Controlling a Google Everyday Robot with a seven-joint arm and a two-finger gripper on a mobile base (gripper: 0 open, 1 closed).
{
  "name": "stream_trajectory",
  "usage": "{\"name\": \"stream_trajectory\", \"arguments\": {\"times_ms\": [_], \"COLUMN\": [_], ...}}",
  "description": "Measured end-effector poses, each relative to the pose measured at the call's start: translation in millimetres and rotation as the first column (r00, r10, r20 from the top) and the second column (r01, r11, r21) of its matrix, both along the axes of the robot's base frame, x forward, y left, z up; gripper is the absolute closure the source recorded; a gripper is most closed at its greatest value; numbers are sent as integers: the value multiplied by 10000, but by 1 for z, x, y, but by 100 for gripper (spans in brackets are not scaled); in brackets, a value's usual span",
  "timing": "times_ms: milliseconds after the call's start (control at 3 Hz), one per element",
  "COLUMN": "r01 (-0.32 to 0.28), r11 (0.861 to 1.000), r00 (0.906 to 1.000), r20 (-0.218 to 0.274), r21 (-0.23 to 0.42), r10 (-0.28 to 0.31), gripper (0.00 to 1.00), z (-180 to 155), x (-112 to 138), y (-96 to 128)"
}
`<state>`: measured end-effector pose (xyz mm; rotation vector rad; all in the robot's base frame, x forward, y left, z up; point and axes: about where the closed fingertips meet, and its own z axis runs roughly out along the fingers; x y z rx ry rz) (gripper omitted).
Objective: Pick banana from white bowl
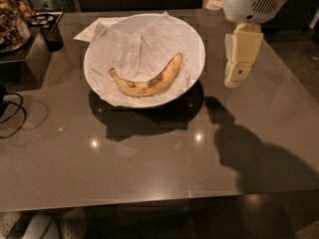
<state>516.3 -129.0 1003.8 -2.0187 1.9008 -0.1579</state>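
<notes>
The banana (147, 80), yellow with brown spots, lies curved in the middle of the white bowl (197, 44), on the crumpled white paper that lines it. The bowl stands on the dark glossy table (149, 163), toward its far side. My gripper (233, 79) hangs from the white arm housing (251, 4) just right of the bowl's right rim, above the table surface and apart from the banana. It holds nothing.
A flat white paper sheet (92, 30) pokes out behind the bowl's left side. A dark box (50, 36) and a container of mixed items (10, 21) stand at the far left. A black cable (12, 111) lies at the left edge.
</notes>
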Motion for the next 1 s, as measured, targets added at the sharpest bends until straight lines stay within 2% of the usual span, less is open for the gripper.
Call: {"name": "stream_trajectory", "arguments": {"times_ms": [333,667,1000], "r01": [25,-476,-1002], "r11": [10000,9984,9941], "r00": [9999,9987,9950], "r20": [163,186,-86], "r21": [-82,-310,-409], "r10": [-23,482,999], "gripper": [0,0,8], "z": [-1,-6,-15], "x": [6,20,35], "y": [6,26,46]}}
